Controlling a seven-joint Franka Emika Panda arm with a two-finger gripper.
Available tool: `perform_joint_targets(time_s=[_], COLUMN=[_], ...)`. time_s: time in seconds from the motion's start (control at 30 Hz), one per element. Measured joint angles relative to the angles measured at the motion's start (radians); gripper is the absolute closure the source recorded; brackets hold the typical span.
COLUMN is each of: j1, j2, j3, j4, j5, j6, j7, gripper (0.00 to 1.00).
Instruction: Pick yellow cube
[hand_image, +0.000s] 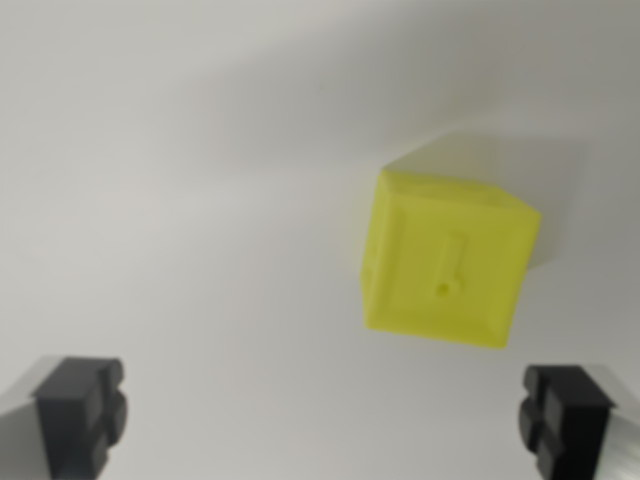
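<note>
Gripper (323, 418), two black blocky ribbed fingertips (80, 410), silver-grey finger bodies

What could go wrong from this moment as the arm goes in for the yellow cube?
1. The yellow cube sits toward the wrist view's right, near the right fingertip and off the centre of the open tool. A straight descent might land that fingertip on the cube or shove it.
2. The cube looks rotated relative to the line between the fingertips, so closing may catch corners and twist it out.
3. The white surface looks smooth, so a nudged cube could slide.
</note>
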Motion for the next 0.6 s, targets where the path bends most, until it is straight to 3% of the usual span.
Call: perform_joint_targets(time_s=[0.6], j1=[-0.047], j2=[0.088], j3=[0.000], j4=[-0.018], j5=[0.010], j6=[0.111], j7=[0.006], gripper=[0.00])
